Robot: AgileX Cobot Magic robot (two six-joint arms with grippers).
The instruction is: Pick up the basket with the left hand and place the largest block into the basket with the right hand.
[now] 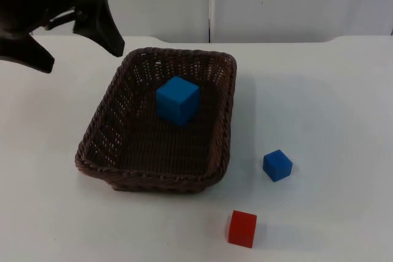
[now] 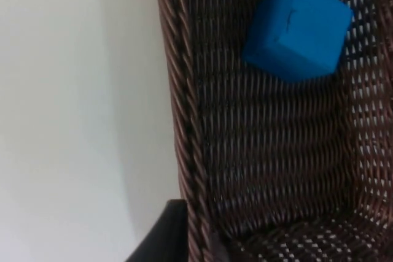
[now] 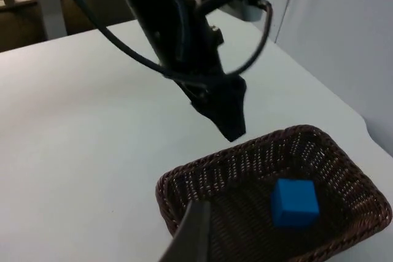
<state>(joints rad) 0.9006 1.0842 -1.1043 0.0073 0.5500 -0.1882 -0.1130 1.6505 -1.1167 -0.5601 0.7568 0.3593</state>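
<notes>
A dark brown wicker basket (image 1: 156, 179) rests on the white table. Inside it, toward the far end, lies the large blue block (image 1: 178, 99). My left gripper (image 1: 80, 56) hovers open just beyond the basket's far left corner and holds nothing. In the left wrist view one black fingertip (image 2: 163, 234) stands just outside the basket's rim (image 2: 178, 90), with the blue block (image 2: 298, 29) farther in. The right wrist view looks down from high up on the basket (image 3: 184, 179), the block (image 3: 295, 204) and the left gripper (image 3: 230, 124). My right gripper (image 3: 191, 240) moves well above the table.
A small blue block (image 1: 277, 165) lies on the table to the right of the basket. A red block (image 1: 242, 228) sits near the front edge. The grey partition wall (image 1: 276, 4) closes the table's far side.
</notes>
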